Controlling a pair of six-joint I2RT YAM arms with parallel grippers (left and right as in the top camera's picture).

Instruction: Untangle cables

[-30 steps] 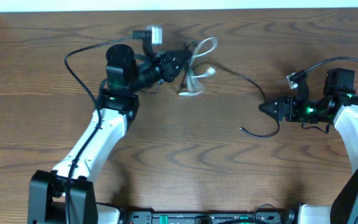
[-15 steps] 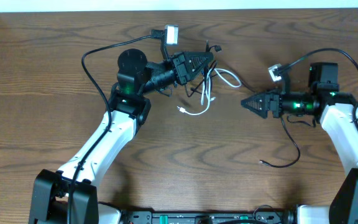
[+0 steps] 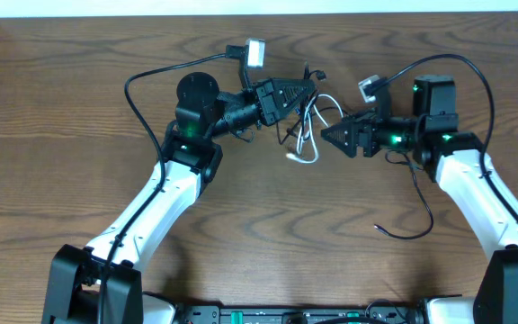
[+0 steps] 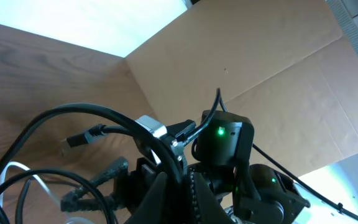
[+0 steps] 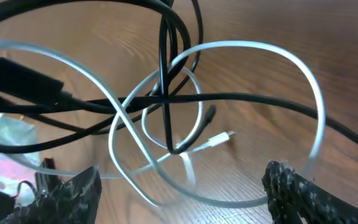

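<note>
Hazard: L claw pinched on black cable, R claw gaping, white cable loops just ahead; if R bites both cords, pull cinches crossing tighter.

Over the last second: left pincer shifted rightward, dragging the white cable along; its loops are now bunched further right. The right pincer swung left and up, now just beside the bundle, close to left's tips. The black cable tail swept down toward lower right.
</note>
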